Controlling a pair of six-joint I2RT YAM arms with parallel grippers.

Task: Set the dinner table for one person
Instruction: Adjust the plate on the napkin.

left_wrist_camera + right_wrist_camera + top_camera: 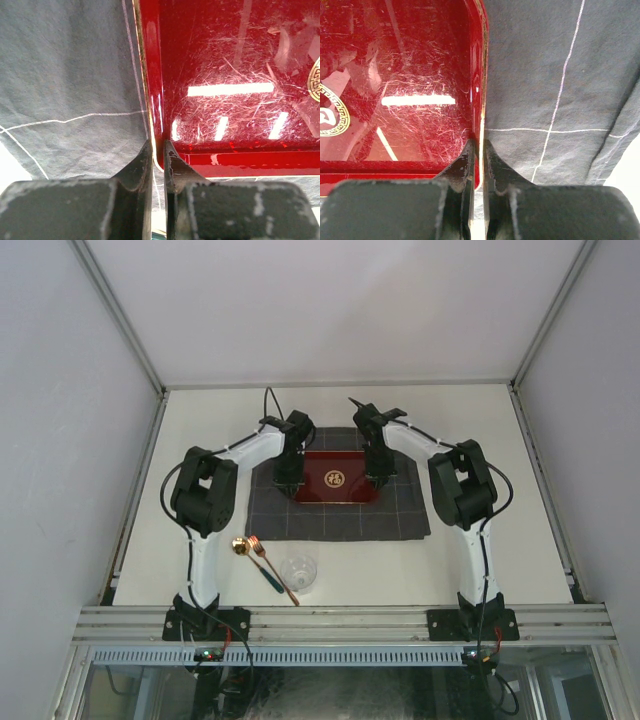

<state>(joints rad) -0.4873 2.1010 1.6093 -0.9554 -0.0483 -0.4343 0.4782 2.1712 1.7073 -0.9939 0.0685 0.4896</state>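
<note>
Tray: stiff, glossy, likely slippery and light | left gripper: clamped on the rim wall between its fingers | right gripper: clamped on the opposite rim | hold: thin rims, lift level

It's bright in here, with flat light from overhead. In the top view the dinner table and the white walls nearly wash out, and whatever shadows there are stay faint and soft-edged. In both wrist views the glossy red tray throws hard glare: white bars of reflected light sit at mid-frame, and every fine scratch around them glitters. The grey cloth is matte and evenly lit, its weave fairly sharp. Along the bottom edge the left gripper and the right gripper loom dark and out of focus.
</note>
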